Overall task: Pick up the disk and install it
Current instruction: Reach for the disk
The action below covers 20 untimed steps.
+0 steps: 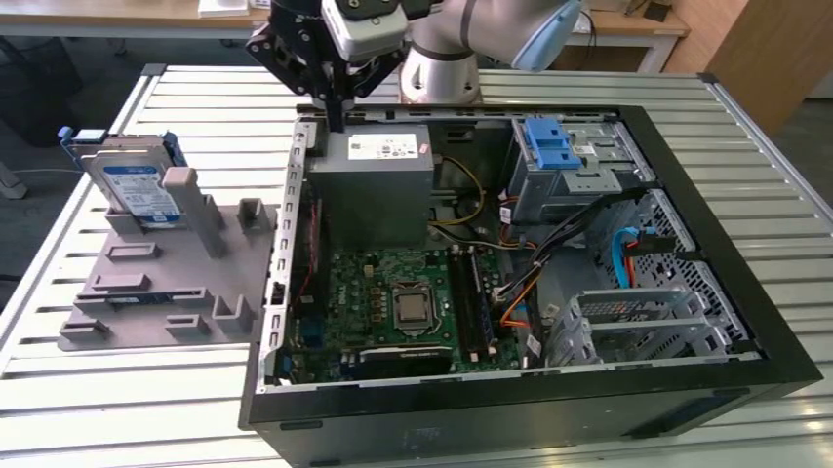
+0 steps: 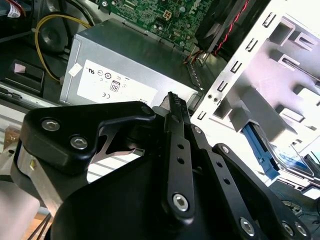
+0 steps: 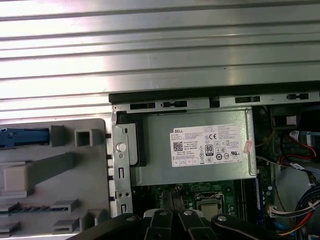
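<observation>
**Gripper empty over the power supply, disk parked in the holder**

Fingers point(image 2: 175, 131): together, flat against each other, nothing between them. They read as one dark blade in the second wrist view. In the exterior view the tip narrows to a single point.

Gripper point(image 1: 336, 123): points straight down at the far edge of the case point(image 1: 521, 414). It is over the corner of the power supply point(image 1: 377, 185) that lies toward the exterior view's left. Tip is close to the supply's top face; touching or not, cannot tell. Arm point(image 1: 450, 44) rises behind it, beyond the case's far wall.

Power supply: grey metal box, white sticker on top, lying in the case's far corner. The first wrist view looks down on its sticker face.

Board point(image 1: 390, 307): green, on the near side of the supply, processor socket about in its middle.

Drive bay point(image 1: 579, 171): metal cage in the far corner toward the exterior view's right, with a blue latch point(image 1: 552, 144) on top. Loose cables, orange, blue and yellow, run between bay and board.

Disk point(image 1: 137, 190): outside the case, well apart from the gripper, toward the exterior view's left. It stands on edge in a slot of the grey holder point(image 1: 156, 283), blue-and-white label facing the camera, blue rail along one edge. In the second wrist view it shows past the case wall, rail side nearest.

Holder: sits on the slatted metal table point(image 1: 131, 390), just beside the case.
</observation>
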{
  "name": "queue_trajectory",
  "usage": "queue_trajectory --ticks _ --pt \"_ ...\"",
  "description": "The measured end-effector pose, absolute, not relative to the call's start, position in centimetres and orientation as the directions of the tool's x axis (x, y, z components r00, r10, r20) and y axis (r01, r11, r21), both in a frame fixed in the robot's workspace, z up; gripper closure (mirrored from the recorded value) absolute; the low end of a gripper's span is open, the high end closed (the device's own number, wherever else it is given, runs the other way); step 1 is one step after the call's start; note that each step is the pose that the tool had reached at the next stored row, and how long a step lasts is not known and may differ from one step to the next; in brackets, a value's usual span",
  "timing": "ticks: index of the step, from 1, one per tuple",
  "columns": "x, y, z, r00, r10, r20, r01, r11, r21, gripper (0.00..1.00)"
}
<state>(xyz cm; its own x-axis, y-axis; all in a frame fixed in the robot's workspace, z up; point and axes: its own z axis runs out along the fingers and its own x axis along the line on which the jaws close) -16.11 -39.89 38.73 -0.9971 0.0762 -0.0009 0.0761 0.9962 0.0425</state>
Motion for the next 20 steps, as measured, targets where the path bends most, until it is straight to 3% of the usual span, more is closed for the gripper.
queue_trajectory --ticks 20 --pt "-16.75 -39.89 38.55 -0.997 0.076 0.007 0.076 0.996 0.042 0.89"
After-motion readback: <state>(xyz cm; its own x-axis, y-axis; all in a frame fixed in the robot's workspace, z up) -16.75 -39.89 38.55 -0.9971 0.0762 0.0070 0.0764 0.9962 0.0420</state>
